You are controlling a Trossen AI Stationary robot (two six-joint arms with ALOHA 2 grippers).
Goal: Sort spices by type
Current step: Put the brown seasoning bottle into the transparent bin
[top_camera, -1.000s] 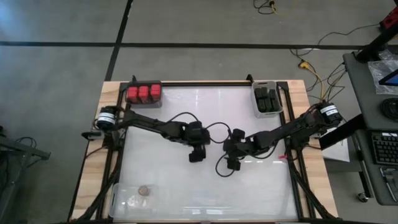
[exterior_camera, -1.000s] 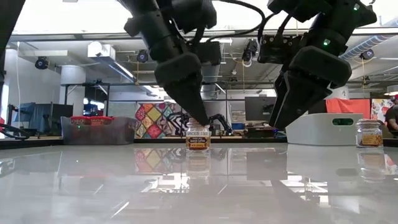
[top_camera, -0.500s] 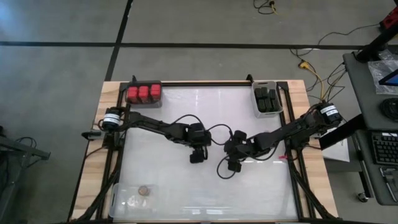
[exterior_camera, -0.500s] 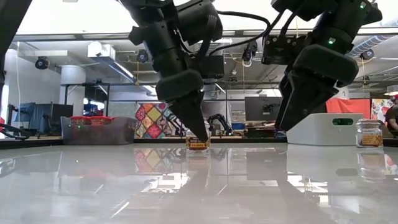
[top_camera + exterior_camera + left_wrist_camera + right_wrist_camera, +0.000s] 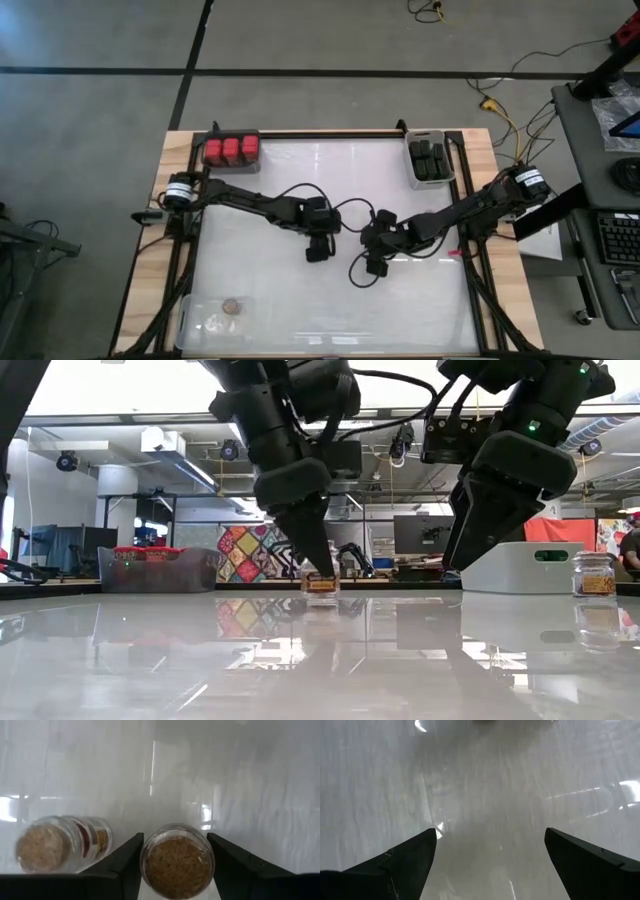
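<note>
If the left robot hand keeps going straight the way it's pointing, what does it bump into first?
The left hand points down at the table, and a round tan-topped jar is already held between its fingers. So it would probably meet the white tabletop first. A second jar stands just beside, outside the fingers.

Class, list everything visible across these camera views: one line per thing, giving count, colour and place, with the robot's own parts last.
Red spice containers: three, red, in a grey bin at the table's far left corner.
Black spice containers: several, black, exact count unclear, in a grey bin at the far right.
Tan-topped jar: one, clear glass, mid-table, between the left gripper's fingers.
Second jar: one, clear with a tan top, just beside it.
Jar in clear bin: one, tan-topped, near left edge.
Jar at the right of the low view: one, clear glass.
Table: one, glossy white top, wooden border.
Left gripper: dark, closed around the mid-table jar.
Right gripper: dark, open, empty, hovering mid-table.
</note>
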